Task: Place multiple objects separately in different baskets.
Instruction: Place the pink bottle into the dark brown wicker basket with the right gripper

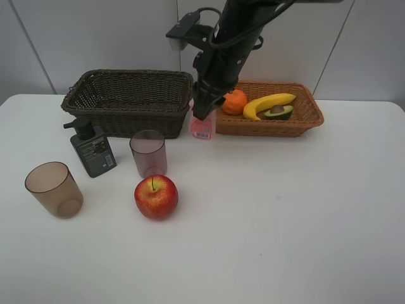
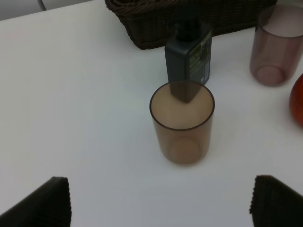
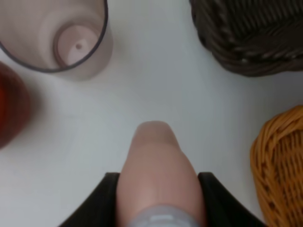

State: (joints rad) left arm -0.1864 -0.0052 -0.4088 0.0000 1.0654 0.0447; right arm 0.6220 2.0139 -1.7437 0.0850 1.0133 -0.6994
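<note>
Glossy round apple (image 1: 155, 197); translucent cylindrical cup (image 1: 54, 189); dark woven rectangular basket (image 1: 126, 101)

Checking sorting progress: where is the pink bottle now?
Near the middle of the exterior high view, the pink bottle is gripped by the right pincer in front of the gap between the dark brown basket and the light tan basket.

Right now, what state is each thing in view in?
pink bottle: held in shut right gripper
left gripper: open, empty
brownish cup, pinkish cup: upright on table
pump bottle: upright on table
apple: on table
tan basket: holds orange, banana, avocado
dark basket: nothing visible inside
</note>
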